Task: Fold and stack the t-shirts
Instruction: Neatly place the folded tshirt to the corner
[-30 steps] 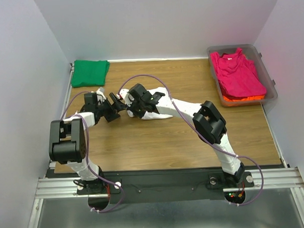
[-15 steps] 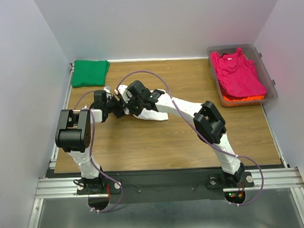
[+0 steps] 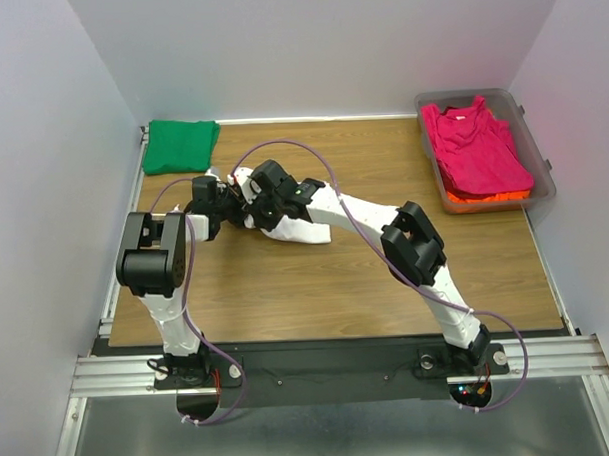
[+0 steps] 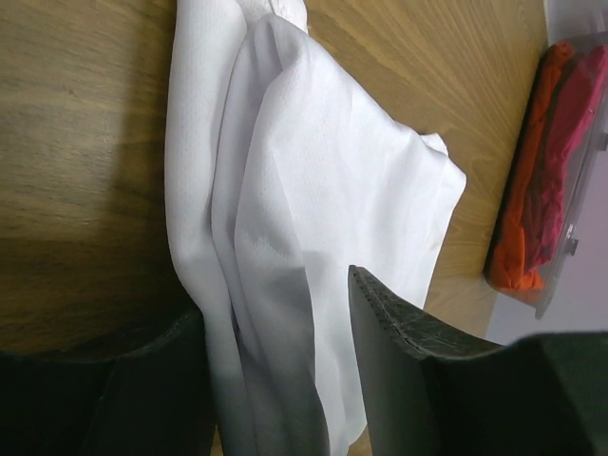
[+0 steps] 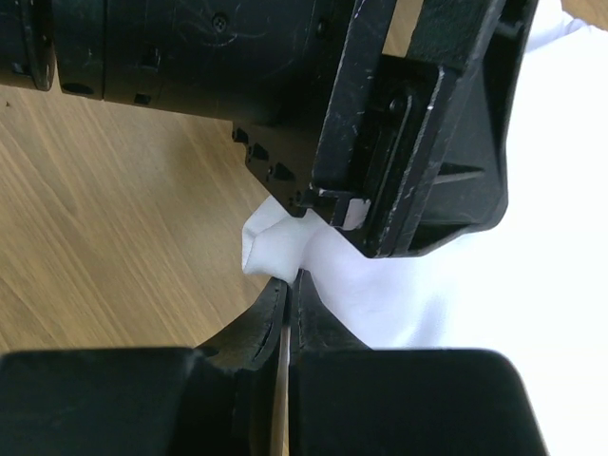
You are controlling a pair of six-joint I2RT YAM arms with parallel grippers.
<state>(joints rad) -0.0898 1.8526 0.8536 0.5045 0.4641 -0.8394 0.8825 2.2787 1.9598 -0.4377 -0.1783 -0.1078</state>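
Found white shirt [image 3: 303, 228] bunched on table [image 3: 337, 287], left of centre. Noted left end effector [image 4: 280, 380] about half open at the shirt's far-left end, folds of cloth lying loose between the fingers [image 4: 399, 370], not clamped. Noted right end effector [image 5: 287, 290] pinched almost fully closed on a thin raised edge of the same shirt, close against the left one. Logged green shirt [image 3: 182, 145] folded at the far-left table corner, well apart from the white one. Logged pink shirt [image 3: 477, 142] lying over orange shirt [image 3: 488, 196] inside clear tub [image 3: 541, 168] at the far-right edge.
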